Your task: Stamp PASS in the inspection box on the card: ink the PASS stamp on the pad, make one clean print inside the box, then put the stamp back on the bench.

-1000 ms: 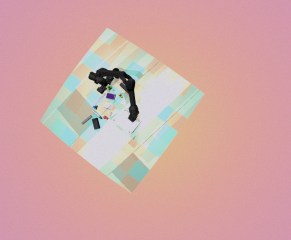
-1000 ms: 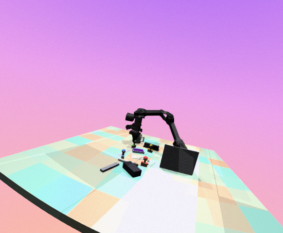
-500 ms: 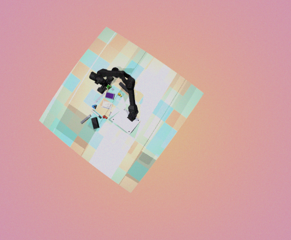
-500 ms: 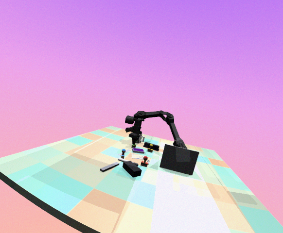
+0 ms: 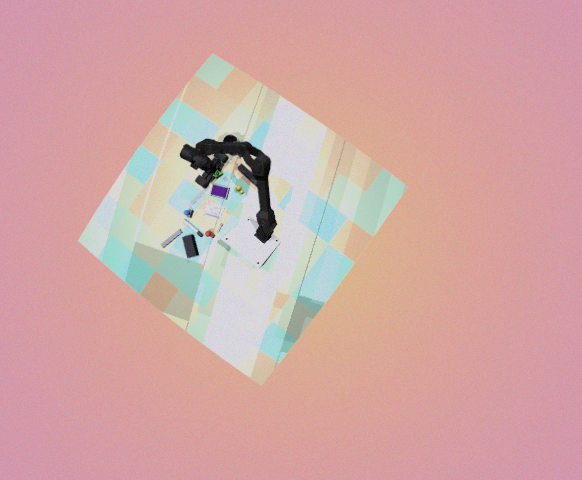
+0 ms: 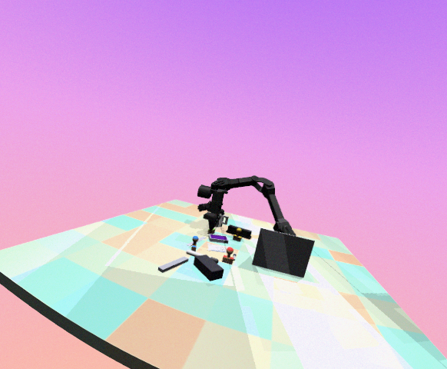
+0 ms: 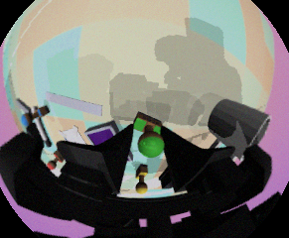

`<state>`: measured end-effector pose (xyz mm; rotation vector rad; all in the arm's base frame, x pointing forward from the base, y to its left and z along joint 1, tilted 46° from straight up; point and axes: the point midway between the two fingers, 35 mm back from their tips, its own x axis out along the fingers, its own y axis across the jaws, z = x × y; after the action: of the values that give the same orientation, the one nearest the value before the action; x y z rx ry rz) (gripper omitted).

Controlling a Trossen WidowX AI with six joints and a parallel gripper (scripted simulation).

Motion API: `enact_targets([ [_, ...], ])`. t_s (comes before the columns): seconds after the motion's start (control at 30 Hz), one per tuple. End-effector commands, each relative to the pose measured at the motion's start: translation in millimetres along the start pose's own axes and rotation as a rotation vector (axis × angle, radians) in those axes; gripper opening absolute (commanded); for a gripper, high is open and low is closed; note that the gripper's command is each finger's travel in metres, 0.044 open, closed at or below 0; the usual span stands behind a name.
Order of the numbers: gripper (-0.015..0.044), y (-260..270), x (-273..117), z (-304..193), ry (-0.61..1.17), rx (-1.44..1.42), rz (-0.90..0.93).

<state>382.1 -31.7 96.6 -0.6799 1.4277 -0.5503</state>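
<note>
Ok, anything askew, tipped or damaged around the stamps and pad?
Nothing stands out. The blue, red and yellow stamps look upright, and the purple pad sits open, with no ink visibly spilled around it. Fine damage would be too small to tell.

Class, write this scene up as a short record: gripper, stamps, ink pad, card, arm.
gripper: partly open, fingers either side of the green stamp; grip unclear
other stamps: blue, red, yellow
ink pad: purple, uncovered
card: white, beside the pad
arm: black, arched
PASS stamp: lettering unreadable
</note>
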Motion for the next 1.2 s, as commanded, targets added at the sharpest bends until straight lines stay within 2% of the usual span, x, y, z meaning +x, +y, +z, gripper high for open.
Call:
enact_targets([
  [0.0, 0.0154, -0.1, -0.3, 0.1, 0.000, 0.001, 0.000],
  [0.4, 0.0074, -0.1, -0.3, 0.1, 0.000, 0.001, 0.000],
  [0.5, 0.0000, -0.1, -1.0, 0.2, 0.000, 0.001, 0.001],
  [1.17, 0.0000, 0.0, -10.7, 1.3, -0.001, 0.000, 0.005],
])
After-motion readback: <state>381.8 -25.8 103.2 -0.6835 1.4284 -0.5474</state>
